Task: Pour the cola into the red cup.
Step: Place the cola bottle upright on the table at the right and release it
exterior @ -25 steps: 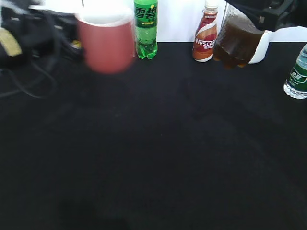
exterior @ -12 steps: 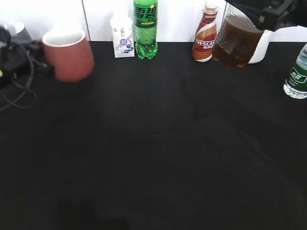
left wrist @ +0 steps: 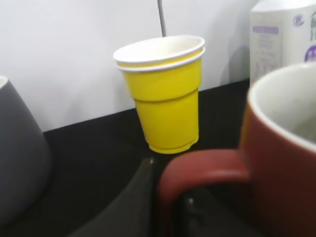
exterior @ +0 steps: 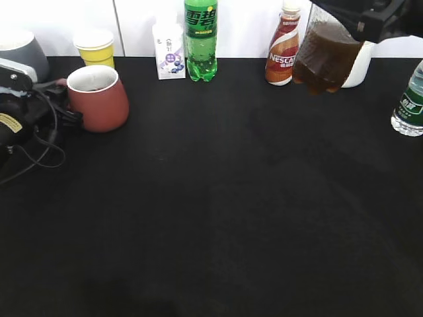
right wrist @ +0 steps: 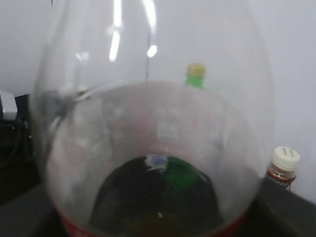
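Note:
The red cup (exterior: 99, 99) stands at the left of the black table, no liquid showing inside. My left gripper (exterior: 63, 109) is opening at its loop handle; in the left wrist view the dark fingers (left wrist: 170, 207) are on either side of the red handle (left wrist: 207, 165). The cola bottle (exterior: 327, 56), with dark brown liquid, hangs at the back right under my right gripper (exterior: 360, 20), which holds its upper part at the frame's top edge. In the right wrist view the clear bottle (right wrist: 153, 148) fills the frame between the dark, blurred fingers. Its cap is out of view.
A yellow paper cup (exterior: 94, 47) and a grey mug (exterior: 23, 53) stand just behind the red cup. A small carton (exterior: 169, 58), a green soda bottle (exterior: 200, 39) and a Nescafe bottle (exterior: 283, 49) line the back edge. A water bottle (exterior: 410, 102) stands far right.
The red cup has moved left and down, from mid-air near the green bottle to the table at the left. The cola bottle has stayed in place.

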You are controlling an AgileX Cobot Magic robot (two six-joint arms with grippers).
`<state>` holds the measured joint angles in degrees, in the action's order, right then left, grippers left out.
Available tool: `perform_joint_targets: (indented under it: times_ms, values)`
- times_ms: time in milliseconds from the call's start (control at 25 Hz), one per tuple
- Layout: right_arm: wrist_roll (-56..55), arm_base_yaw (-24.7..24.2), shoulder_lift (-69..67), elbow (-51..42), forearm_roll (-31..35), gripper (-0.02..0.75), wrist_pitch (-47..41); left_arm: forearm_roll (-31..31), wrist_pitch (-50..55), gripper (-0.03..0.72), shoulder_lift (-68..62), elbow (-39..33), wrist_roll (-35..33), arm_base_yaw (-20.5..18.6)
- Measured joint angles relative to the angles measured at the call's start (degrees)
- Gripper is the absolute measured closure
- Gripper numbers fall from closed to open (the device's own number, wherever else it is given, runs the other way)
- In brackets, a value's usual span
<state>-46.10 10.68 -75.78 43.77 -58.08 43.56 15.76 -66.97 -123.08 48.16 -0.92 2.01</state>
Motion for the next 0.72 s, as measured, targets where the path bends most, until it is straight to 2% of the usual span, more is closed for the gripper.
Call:
perform_joint_targets:
  times_ms: [80, 120, 320, 400, 440, 560, 640, 720]
  values:
    - [0.00, 0.00, 0.00, 0.00, 0.00, 0.237, 0.00, -0.30, -0.27, 0.445, 2.12, -2.58, 0.39, 0.00]
    - [0.00, 0.00, 0.00, 0.00, 0.00, 0.237, -0.05, -0.36, -0.32, 0.421, 3.49, -4.89, 0.45, 0.00]
    - [0.13, 0.00, -0.72, 0.00, 1.64, 0.237, -1.98, -0.26, -0.90, 0.409, 15.27, -17.62, 0.92, 0.00]
    - [3.41, 0.00, -5.75, 0.11, 7.10, 0.237, -2.56, 0.47, -0.90, 0.409, 21.81, -22.44, 4.04, 0.06]
    - [8.84, 0.00, -9.13, 0.11, 11.42, 0.237, -2.74, 0.47, -0.90, 0.409, 26.11, -24.71, 5.86, 0.69]
    - [26.22, 0.00, -19.74, 0.18, 26.50, 0.237, 2.10, 1.34, 4.83, 0.409, 37.71, -27.93, 6.84, 5.87]
    - [30.76, 0.00, -26.94, 1.84, 30.72, 0.237, 4.69, 3.32, 10.53, 0.409, 42.13, -27.93, 6.88, 8.45]
    - [31.60, 0.00, -30.40, 2.98, 31.55, 0.237, 5.12, 3.46, 12.08, 0.409, 44.16, -27.93, 6.88, 8.78]
